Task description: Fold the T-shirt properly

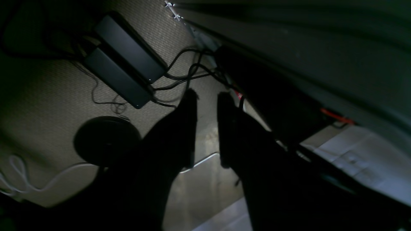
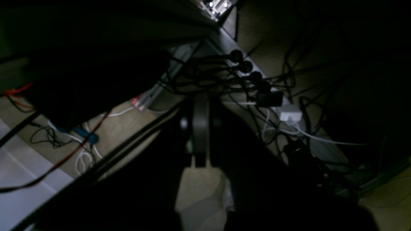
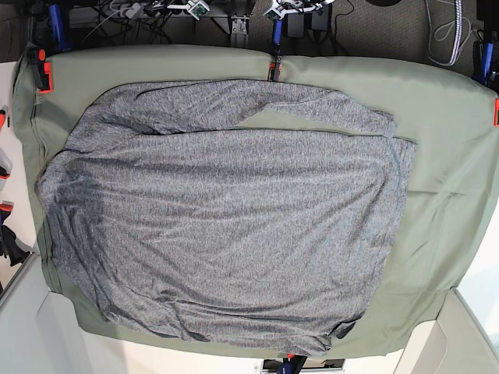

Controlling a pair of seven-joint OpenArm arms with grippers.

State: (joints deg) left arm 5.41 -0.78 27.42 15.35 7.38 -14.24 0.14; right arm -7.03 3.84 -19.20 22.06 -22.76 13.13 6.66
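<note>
Left gripper point(image 1: 207, 96) hangs at table level with its two dark fingers point(image 1: 179, 128) parted and nothing between them; through the gap shows pale carpet. Right gripper point(image 2: 200, 128) is also off the table, jaws pressed together and empty, aimed at a tangle of cables point(image 2: 224, 80). Neither gripper appears in the base view.

From largest to smallest: the table point(image 3: 444, 117), draped in an olive-green cloth, fills most of the base view. On it lies the shirt point(image 3: 226, 226), heather-grey, spread nearly flat and covering most of the cloth, closer to that view's left edge, with bare cloth along the right side. One long sleeve point(image 3: 312, 105) runs across the far part of the shirt, angled toward the right, with a wedge of green cloth showing between it and the body. The near hem reaches almost to the front edge of the table. Light wrinkles cross the fabric, and a darker patch sits near its left side.

Orange clamps point(image 3: 44, 76) pinch the cloth at the table's rim.

Under the left wrist camera, two flat black power bricks point(image 1: 128, 61) lie side by side on the carpet, a round dark disc point(image 1: 106, 139) near them, and a white cord point(image 1: 29, 179) loops past. Under the right wrist camera, a row of black plugs point(image 2: 250, 72) sits in a strip, with a white adapter point(image 2: 289, 114) just beside them.
</note>
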